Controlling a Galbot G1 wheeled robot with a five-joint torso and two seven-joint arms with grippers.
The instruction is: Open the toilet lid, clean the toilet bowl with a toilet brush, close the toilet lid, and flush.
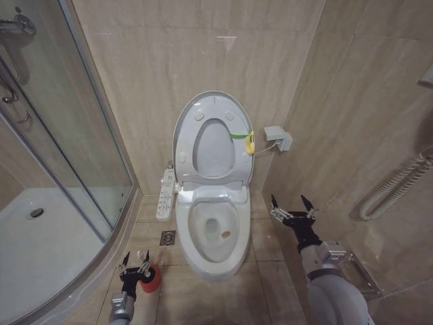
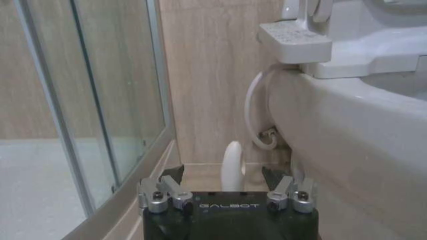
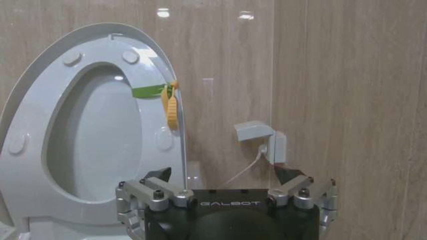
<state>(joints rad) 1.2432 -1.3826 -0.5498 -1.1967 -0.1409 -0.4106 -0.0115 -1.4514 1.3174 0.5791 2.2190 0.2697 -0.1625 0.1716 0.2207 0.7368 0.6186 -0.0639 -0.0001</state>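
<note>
The toilet lid (image 1: pixel 180 133) stands raised against the back wall, with the seat ring up against it. Its green strap and yellow ring (image 1: pixel 247 140) hang at the lid's right edge. The toilet bowl (image 1: pixel 211 254) lies uncovered, a small brown speck (image 1: pixel 226 235) inside it. On the floor left of the bowl, my left gripper (image 1: pixel 134 261) hovers over the red cup holder (image 1: pixel 151 279). In the left wrist view the left gripper (image 2: pixel 225 176) is open, and the toilet brush's white handle (image 2: pixel 232 162) rises between its fingers. My right gripper (image 1: pixel 292 206) hangs open right of the bowl; in its own view this gripper (image 3: pixel 223 176) faces the wall right of the lid.
A curved glass shower enclosure (image 1: pixel 81 135) and white shower tray (image 1: pixel 34 250) fill the left side. The button panel (image 1: pixel 165 195) runs along the bowl's left, with a floor drain (image 1: pixel 167 237) below it. A wall box (image 1: pixel 278 138) and a corrugated hose (image 1: pixel 399 183) sit on the right wall.
</note>
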